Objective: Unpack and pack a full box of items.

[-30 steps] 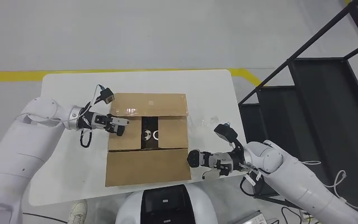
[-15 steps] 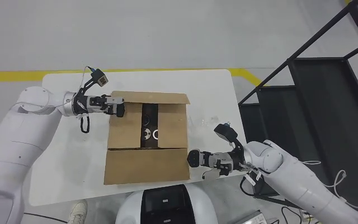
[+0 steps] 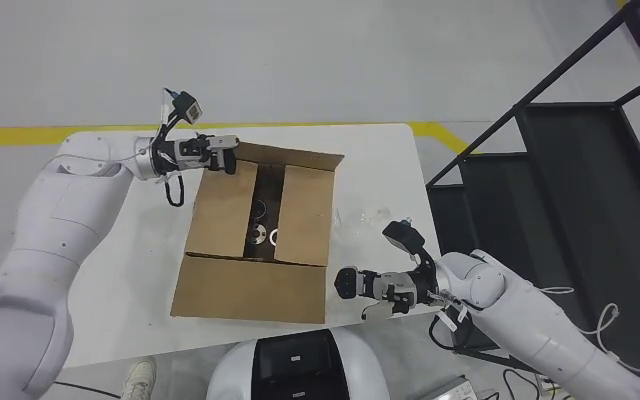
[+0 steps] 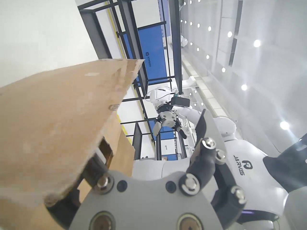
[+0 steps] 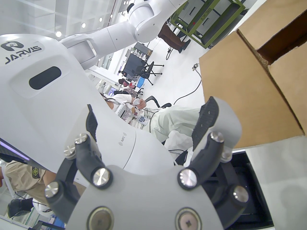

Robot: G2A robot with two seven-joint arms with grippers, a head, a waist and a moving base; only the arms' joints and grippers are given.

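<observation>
A brown cardboard box (image 3: 302,215) sits mid-table, turned a little askew. Its inner flaps are parted over a dark gap where several small white items (image 3: 262,228) show. The near flap (image 3: 250,290) lies folded outward and flat. My left gripper (image 3: 225,156) is at the box's far left corner, open, against the raised far flap (image 4: 60,120). That flap covers one finger and the other finger (image 4: 203,135) stands free. My right gripper (image 3: 346,283) is open and holds nothing (image 5: 151,111), just off the box's near right corner (image 5: 239,92).
The white table (image 3: 120,300) has bare room to the left of the box and along its far edge. A small clear thing (image 3: 375,213) lies right of the box. Black steps (image 3: 540,180) stand beyond the table's right side.
My left gripper has swept from the box's left side to its far left corner. The far flap has lifted outward and the box has turned slightly. The right arm has kept still.
</observation>
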